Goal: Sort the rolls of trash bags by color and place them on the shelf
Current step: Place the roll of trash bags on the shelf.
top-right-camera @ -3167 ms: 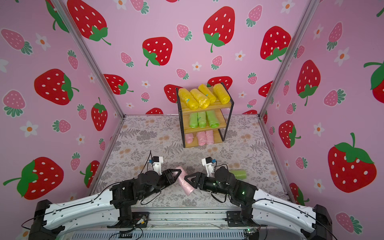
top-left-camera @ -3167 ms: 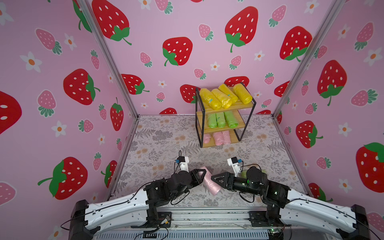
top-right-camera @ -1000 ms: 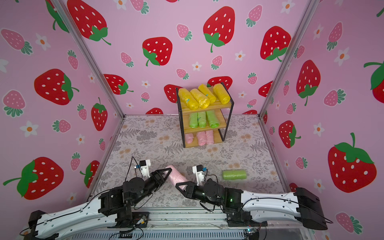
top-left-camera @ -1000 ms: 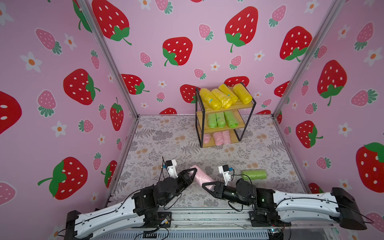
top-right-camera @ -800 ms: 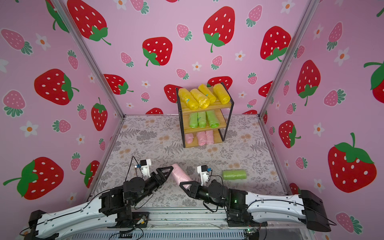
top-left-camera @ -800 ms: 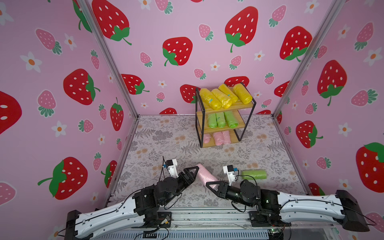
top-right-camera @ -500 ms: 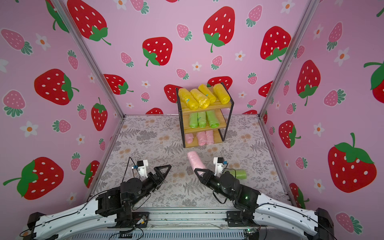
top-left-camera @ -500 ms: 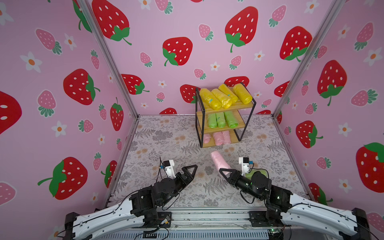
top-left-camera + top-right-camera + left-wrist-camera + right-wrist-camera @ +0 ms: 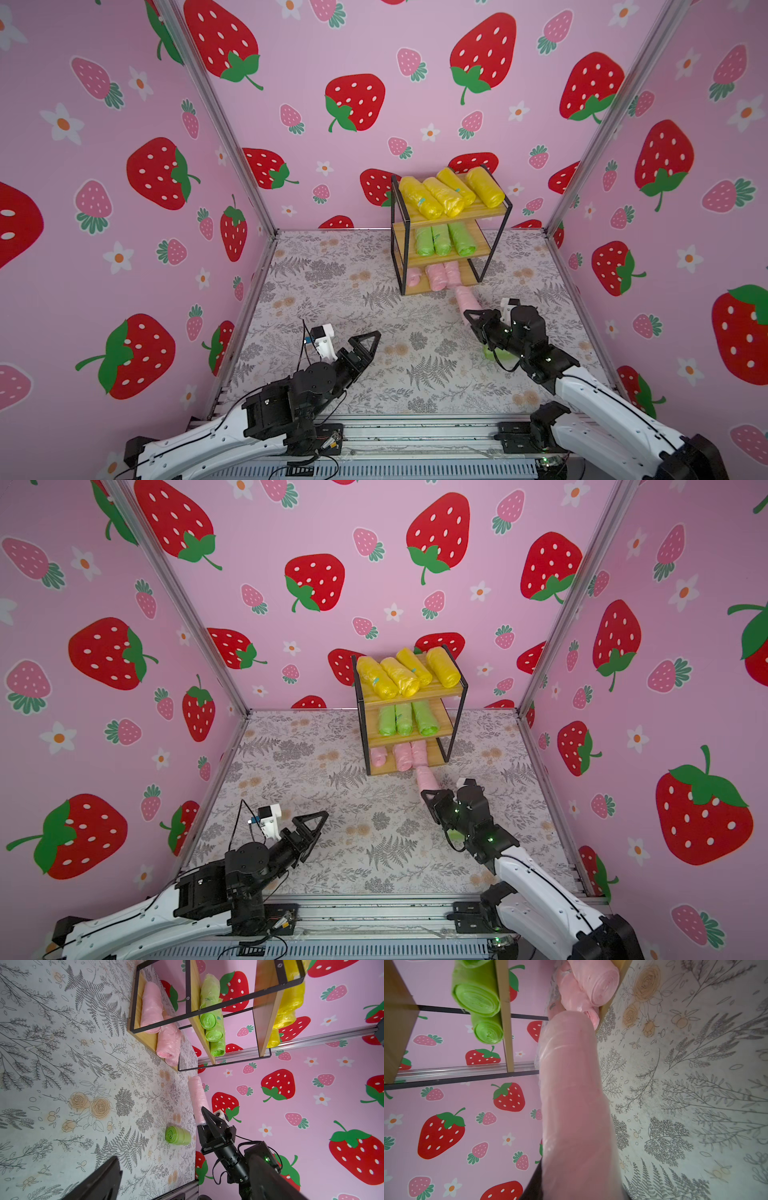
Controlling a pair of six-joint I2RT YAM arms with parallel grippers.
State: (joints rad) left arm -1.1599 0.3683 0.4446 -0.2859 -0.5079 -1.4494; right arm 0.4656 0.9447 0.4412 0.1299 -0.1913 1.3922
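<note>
Pinching pink roll (image 9: 464, 300), right gripper (image 9: 471, 316) holds its tip at shelf (image 9: 469, 275) bottom-board edge. Left gripper (image 9: 372, 336) spread wide over open mat (image 9: 332, 291).

the left arm (image 9: 216, 436) sits low, left gripper (image 9: 368, 341) spread wide and empty. the right arm (image 9: 590, 395) reaches far forward, right gripper (image 9: 471, 317) clamped on a pink roll (image 9: 463, 297).
</note>
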